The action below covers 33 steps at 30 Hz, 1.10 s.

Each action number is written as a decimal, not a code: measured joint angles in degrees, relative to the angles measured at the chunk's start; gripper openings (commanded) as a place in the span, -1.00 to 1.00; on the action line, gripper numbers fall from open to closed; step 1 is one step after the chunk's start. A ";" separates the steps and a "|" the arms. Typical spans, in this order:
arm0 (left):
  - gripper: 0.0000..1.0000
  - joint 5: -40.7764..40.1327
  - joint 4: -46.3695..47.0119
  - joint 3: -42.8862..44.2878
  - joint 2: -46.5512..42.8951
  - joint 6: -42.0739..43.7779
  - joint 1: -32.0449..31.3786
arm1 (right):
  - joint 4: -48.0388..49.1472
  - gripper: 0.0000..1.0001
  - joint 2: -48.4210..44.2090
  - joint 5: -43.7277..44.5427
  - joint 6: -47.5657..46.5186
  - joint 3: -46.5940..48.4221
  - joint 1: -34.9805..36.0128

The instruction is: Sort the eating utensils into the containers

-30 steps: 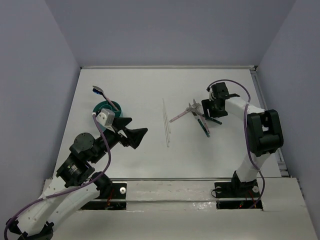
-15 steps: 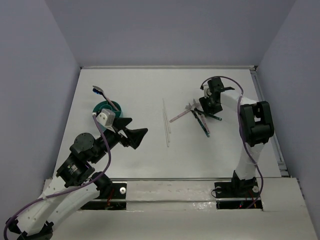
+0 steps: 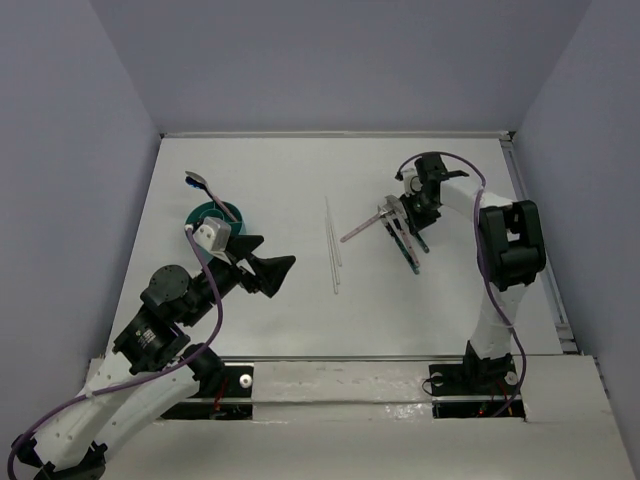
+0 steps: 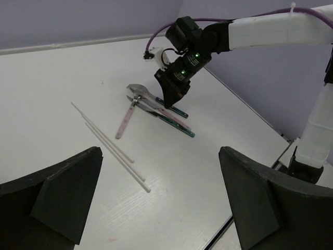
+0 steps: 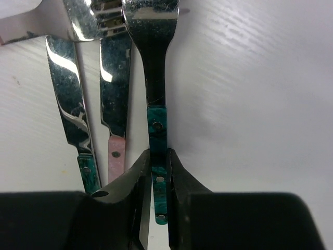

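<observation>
- The right tool (image 5: 158, 161) has its two fingers squeezed tight on the green-handled piece (image 5: 157, 127), down at the handle end.
- A second ago this tool was just above the pile. It has come down on the pile.
- I think that means the grab is made, and lifting comes next.
- The piece lies flat on the counter (image 3: 260, 170). Its shiny head points away from the tool.
- Just beside it on one side lie a pink-handled knife (image 5: 115, 151) and a green-handled knife (image 5: 88, 172). They are very close, so they might get bumped.
- This pile sits nearer the right edge of the counter than the left.
- Three thin white sticks (image 3: 333, 250) lie apart from the pile, near the middle of the counter.
- The left tool (image 3: 275, 255) is wide open and holds nothing. It has not moved.
- The teal cup (image 3: 232, 212) stands near the left edge, right by the left tool and well apart from the pile.
- A blue spoon (image 3: 197, 181) is already sticking out of the cup.
</observation>
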 measured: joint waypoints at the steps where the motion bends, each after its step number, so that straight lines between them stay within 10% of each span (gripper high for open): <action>1: 0.94 0.00 -0.04 0.00 0.00 0.00 0.00 | -0.13 -1.00 -0.46 -0.31 -0.04 -0.44 0.00; 20: 0.81 -4.02 -0.04 0.00 2.97 -2.01 0.85 | 7.23 -1.00 -23.26 1.70 7.19 -8.96 2.23; 33: 0.57 -0.07 0.79 0.00 10.73 -5.05 10.12 | 29.38 -1.00 -28.68 -5.38 22.43 -18.82 21.11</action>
